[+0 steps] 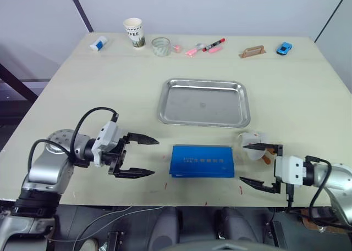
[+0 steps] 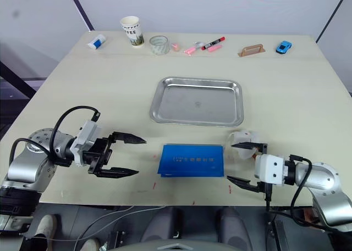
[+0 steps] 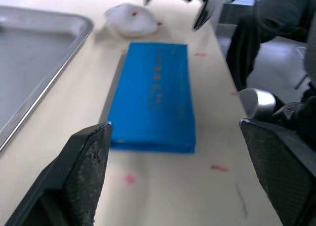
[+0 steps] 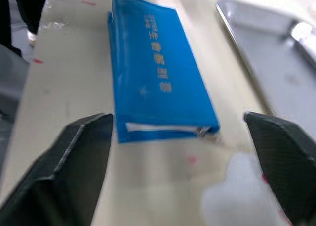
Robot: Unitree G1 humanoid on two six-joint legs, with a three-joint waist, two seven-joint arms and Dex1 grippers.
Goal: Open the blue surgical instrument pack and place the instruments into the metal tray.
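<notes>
**Closed pack between two open end effectors**

We see the blue surgical instrument pack (image 1: 201, 161) lying flat and shut on the worktop (image 1: 110, 91), between our two end effectors. The left end effector (image 1: 144, 157) stands near the pack's one short end, its black fingers spread wide and holding nothing. The right end effector (image 1: 254, 165) stands near the opposite short end, also spread wide and empty, with a small white object (image 1: 252, 139) just beside its upper finger. Beyond the pack from both end effectors lies the metal tray (image 1: 204, 102), apart from the pack.
</notes>
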